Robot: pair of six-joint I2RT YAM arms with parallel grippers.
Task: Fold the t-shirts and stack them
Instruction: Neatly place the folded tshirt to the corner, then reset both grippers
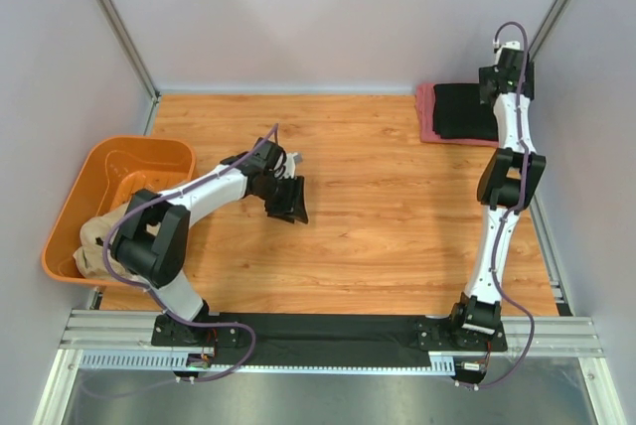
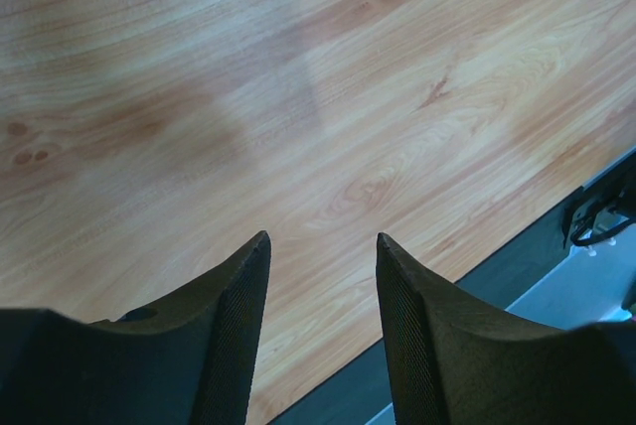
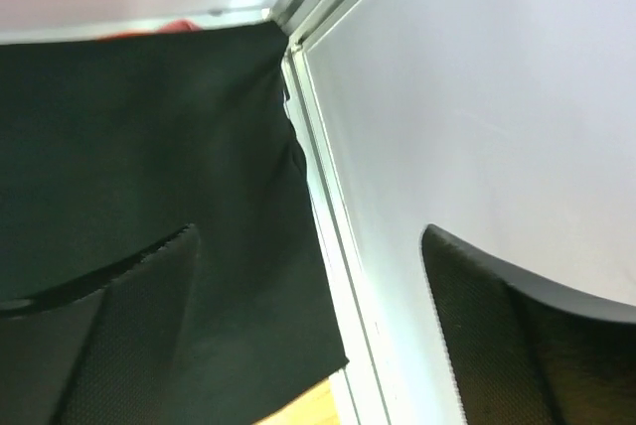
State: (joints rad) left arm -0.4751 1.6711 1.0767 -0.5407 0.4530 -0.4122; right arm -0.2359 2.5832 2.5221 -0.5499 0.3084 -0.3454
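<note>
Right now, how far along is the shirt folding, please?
Done: the black shirt lies folded on the pinkish-red shirt, far right corner. In hand: nothing; right fingers open over that stack, left fingers open over the table. Left: the tan shirt, in the orange tub.

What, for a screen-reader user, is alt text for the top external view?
A black t-shirt lies on a pinkish-red t-shirt in the table's far right corner, under the open right end effector. The open left end effector hovers mid-table; a tan t-shirt sits in the orange tub.
</note>
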